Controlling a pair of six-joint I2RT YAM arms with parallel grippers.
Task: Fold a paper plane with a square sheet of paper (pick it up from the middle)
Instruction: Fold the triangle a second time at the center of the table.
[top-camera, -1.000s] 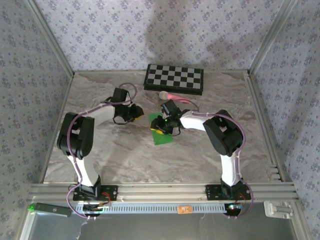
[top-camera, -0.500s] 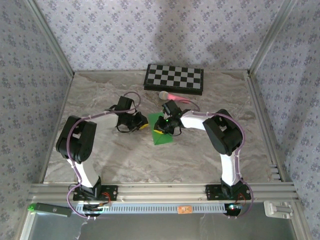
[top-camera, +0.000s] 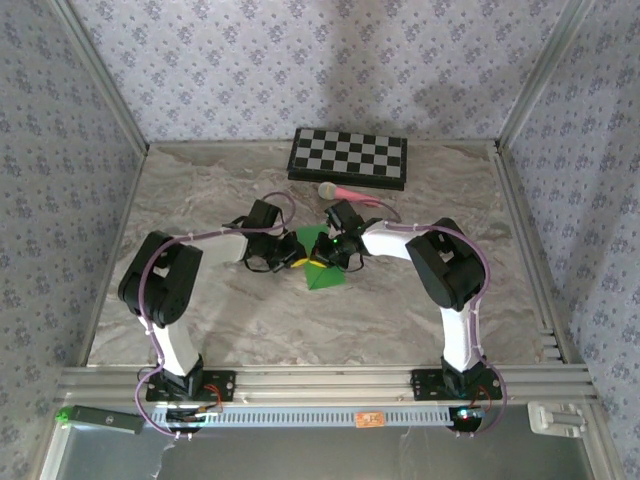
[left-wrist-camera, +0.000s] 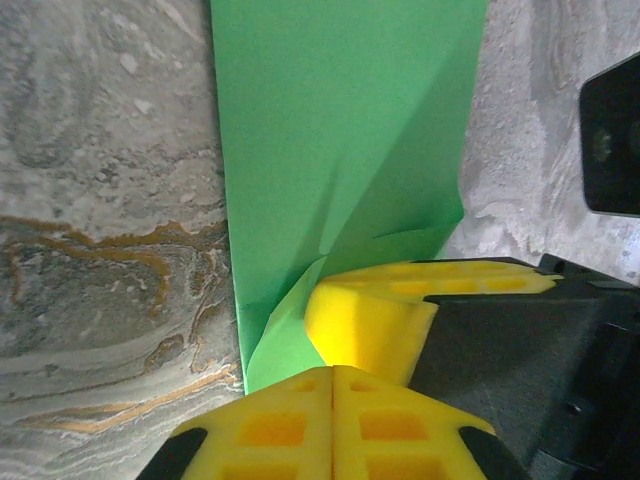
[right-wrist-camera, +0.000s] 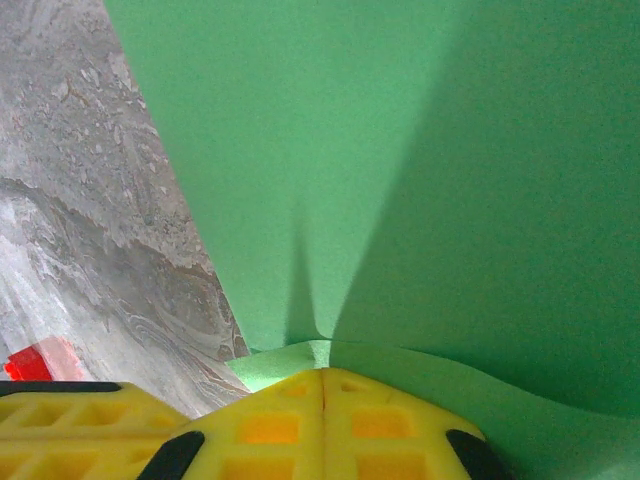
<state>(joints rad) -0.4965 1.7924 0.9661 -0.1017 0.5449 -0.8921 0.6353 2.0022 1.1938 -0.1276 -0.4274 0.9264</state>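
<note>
The right gripper, but not yet the left gripper (left-wrist-camera: 332, 370), is clamped on the green square sheet of paper (top-camera: 326, 277) lying between them on the table (top-camera: 200, 310), so once both hold it, raise them evenly together lest it tear or slip.

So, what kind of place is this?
Probably a robot test booth: left arm and right arm bolted to an aluminium rail, a marble-patterned table walled by wallpapered panels, a checkered board as prop.
</note>
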